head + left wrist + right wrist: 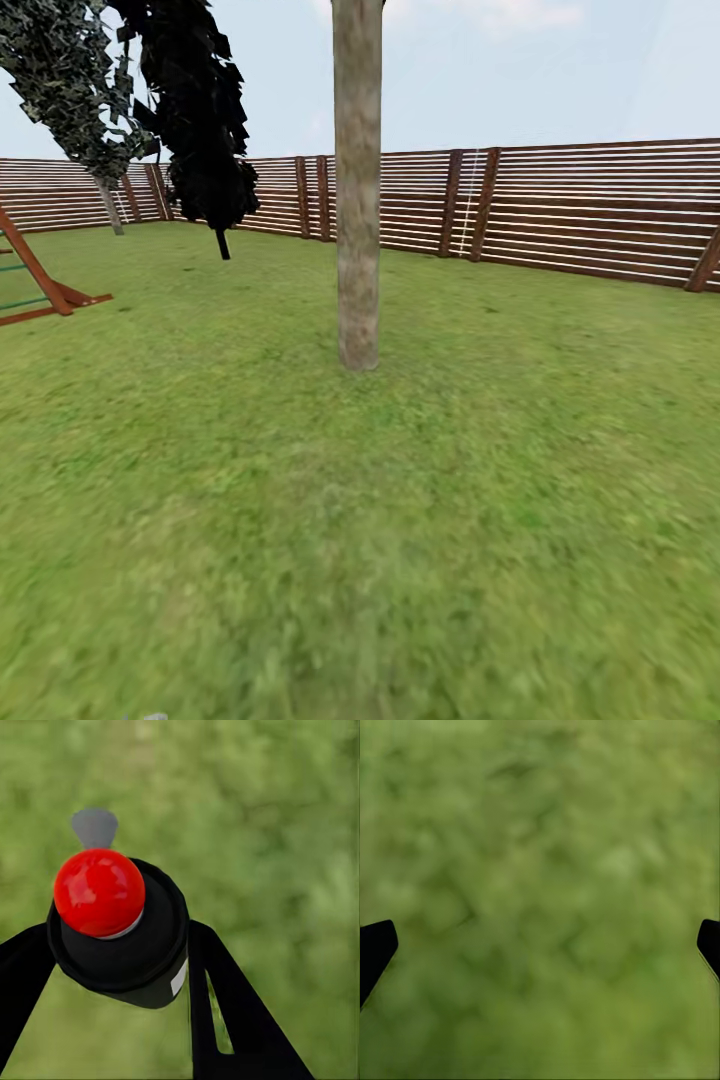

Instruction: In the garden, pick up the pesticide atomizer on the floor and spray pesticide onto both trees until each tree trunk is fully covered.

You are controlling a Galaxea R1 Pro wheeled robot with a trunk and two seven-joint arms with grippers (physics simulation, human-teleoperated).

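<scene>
Sprayer in the left jaws, tree trunk dead ahead across the grass.

The left gripper (112,967) is clenched round the black sprayer (124,945), its red cap (99,892) facing up and grey nozzle (94,827) pointing out over blurred lawn, not at any tree. The trunk (357,190) stands upright, centred in the head view, well apart from the robot, the fence (590,210) behind it. The right gripper (540,945) hangs released, jaws wide, grasping nothing. By my judgement, the sprayer must be raised and turned toward the trunk.
</scene>
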